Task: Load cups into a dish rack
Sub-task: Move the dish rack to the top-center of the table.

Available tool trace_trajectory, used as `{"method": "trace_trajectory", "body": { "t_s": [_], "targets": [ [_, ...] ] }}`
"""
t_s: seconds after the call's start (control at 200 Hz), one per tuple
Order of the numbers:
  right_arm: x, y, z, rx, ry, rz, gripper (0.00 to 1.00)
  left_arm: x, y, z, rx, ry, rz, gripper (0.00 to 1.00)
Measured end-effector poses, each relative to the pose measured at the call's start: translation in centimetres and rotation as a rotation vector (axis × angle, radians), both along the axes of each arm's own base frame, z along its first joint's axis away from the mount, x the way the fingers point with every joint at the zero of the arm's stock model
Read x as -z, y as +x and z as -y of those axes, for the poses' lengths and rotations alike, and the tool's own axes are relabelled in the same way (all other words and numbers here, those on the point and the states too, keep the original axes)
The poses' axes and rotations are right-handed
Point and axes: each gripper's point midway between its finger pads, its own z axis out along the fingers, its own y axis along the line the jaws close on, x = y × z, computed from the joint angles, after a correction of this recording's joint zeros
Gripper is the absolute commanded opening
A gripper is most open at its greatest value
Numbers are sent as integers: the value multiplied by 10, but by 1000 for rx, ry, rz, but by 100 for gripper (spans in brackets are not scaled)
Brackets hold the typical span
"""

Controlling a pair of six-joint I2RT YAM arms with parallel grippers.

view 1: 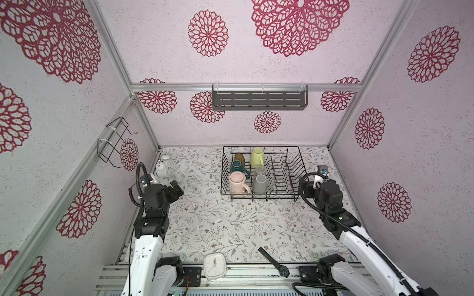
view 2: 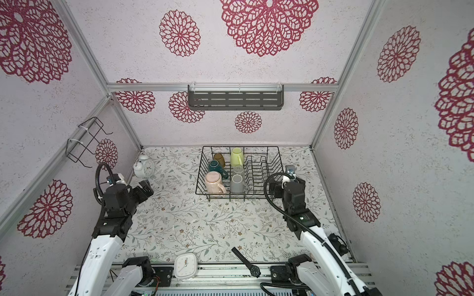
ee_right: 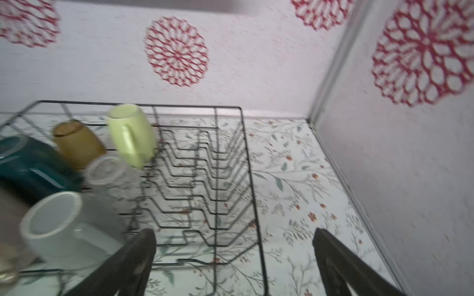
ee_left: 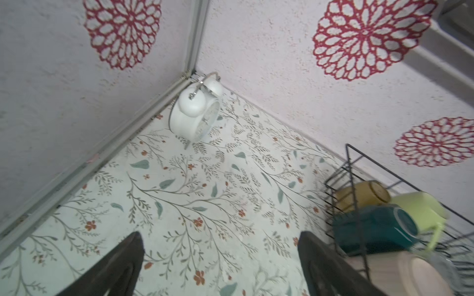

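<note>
The floral-papered counter [view 1: 218,225] carries the dish rack [view 1: 280,176], a black wire basket that stands toward the back wall; both top views show it [view 2: 259,174]. The left arm [view 1: 154,197] is well to the left of the rack, and the left jaws are spread wide with only bare counter between them. The right arm [view 1: 328,197] is just beside the rack's right side. The right jaws are also wide open and grip nothing, and in the right wrist view one finger [ee_right: 133,258] overlaps the rack's near edge.

All six cups sit inside the rack, in the half to the left of its upright prongs. The pink mug [view 1: 237,183] is at the rack's near left corner, with the grey mug [view 1: 260,184] beside it against the prongs. The lime-green mug [view 1: 256,156] is at the rack's back, next to the prongs. The teal mug [view 1: 237,167] is behind the pink one, and the amber tumbler [view 1: 239,156] is behind the teal. The small clear glass [view 1: 259,169] sits between the lime-green and grey mugs.

Outside the rack, a white twin-bell alarm clock [view 1: 164,166] stands well to its left in the back corner. A square white clock [view 1: 215,265] and a black wristwatch [view 1: 274,262] lie well in front of the rack at the counter's near edge.
</note>
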Motion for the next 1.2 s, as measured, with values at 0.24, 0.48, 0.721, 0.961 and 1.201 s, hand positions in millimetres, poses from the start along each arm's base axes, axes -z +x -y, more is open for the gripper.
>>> {"method": "trace_trajectory", "body": {
  "t_s": [0.24,0.48,0.721,0.961,1.201],
  "targets": [
    [61,-1,62,198,28,-8,99,19,3,-13,-31,129,58,97],
    [83,2,93,254,112,19,99,42,17,-12,8,213,38,97],
    [116,27,72,60,251,-74,99,56,31,-9,45,232,9,97],
    [103,46,54,-89,187,-46,99,55,36,-8,65,261,19,97],
    [90,62,-6,-325,-13,-41,99,59,43,-7,83,283,17,97]
  ]
}}
